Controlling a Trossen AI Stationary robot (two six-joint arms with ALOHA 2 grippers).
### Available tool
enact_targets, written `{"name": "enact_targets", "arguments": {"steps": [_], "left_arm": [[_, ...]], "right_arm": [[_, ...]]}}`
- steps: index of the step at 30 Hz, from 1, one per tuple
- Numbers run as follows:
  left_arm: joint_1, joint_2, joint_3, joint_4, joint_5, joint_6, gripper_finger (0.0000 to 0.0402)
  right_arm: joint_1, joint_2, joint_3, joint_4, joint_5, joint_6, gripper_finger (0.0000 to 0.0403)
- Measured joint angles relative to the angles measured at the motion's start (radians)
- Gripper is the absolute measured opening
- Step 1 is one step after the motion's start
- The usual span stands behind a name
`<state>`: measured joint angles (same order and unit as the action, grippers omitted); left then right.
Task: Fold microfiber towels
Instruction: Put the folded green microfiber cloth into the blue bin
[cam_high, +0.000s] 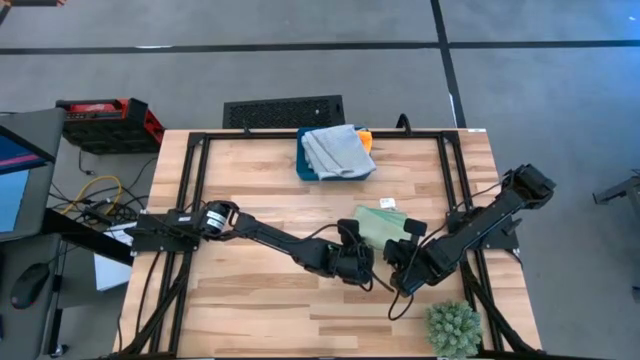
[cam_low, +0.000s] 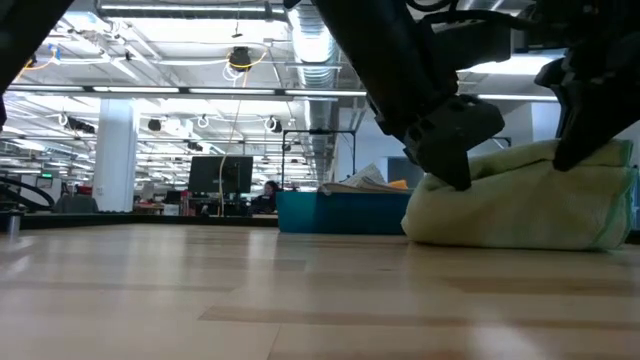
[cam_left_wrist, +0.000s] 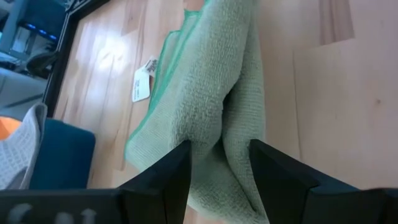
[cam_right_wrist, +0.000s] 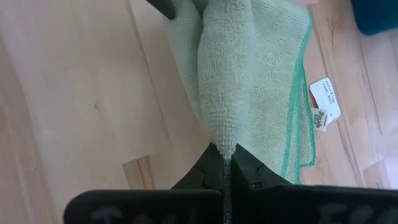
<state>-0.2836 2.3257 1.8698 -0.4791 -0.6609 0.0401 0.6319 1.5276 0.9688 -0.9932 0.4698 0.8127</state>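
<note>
Your right gripper (cam_right_wrist: 225, 163) pinches the green towel (cam_right_wrist: 249, 74); your left gripper (cam_left_wrist: 219, 165) straddles it, fingers spread.

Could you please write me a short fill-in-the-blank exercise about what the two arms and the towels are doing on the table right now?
1. The right pincer is shut on the edge of the light ____ towel.
2. The left pincer stands ____, its fingers on either side of a fold of that towel.
3. The pale blue-grey towels lie piled on the dark ____ box.
4. A white ____ hangs at the towel's hem.

Missing words: green; open; teal; tag
</note>
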Motion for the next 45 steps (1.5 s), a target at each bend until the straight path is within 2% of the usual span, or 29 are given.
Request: {"name": "enact_targets", "arguments": {"steps": [10,17,22,28,36,45], "left_arm": [[0.020,0.026,-0.009,0.003,-0.014,0.032,0.0157],[0.028,0.072,-0.009,-0.002,-0.017,0.130,0.0155],[0.029,0.080,-0.008,0.021,-0.032,0.195,0.0112],[0.039,0.082,-0.008,0.019,-0.017,0.177,0.0014],[0.042,0.069,-0.009,0.004,-0.017,0.183,0.0002],[0.048,-0.057,-0.009,-0.144,-0.046,0.070,0.0001]], "right_arm": [[0.000,0.000,0.000,0.007,0.000,0.000,0.0019],[0.000,0.000,0.001,0.016,0.000,-0.001,0.0015],[-0.002,0.000,0.001,0.026,-0.001,-0.007,0.0020],[-0.002,0.000,0.001,0.028,-0.001,-0.010,0.0015],[-0.005,-0.002,0.001,0.026,-0.001,-0.031,0.0016],[-0.088,-0.080,0.001,0.022,0.003,-0.169,0.0013]]}}
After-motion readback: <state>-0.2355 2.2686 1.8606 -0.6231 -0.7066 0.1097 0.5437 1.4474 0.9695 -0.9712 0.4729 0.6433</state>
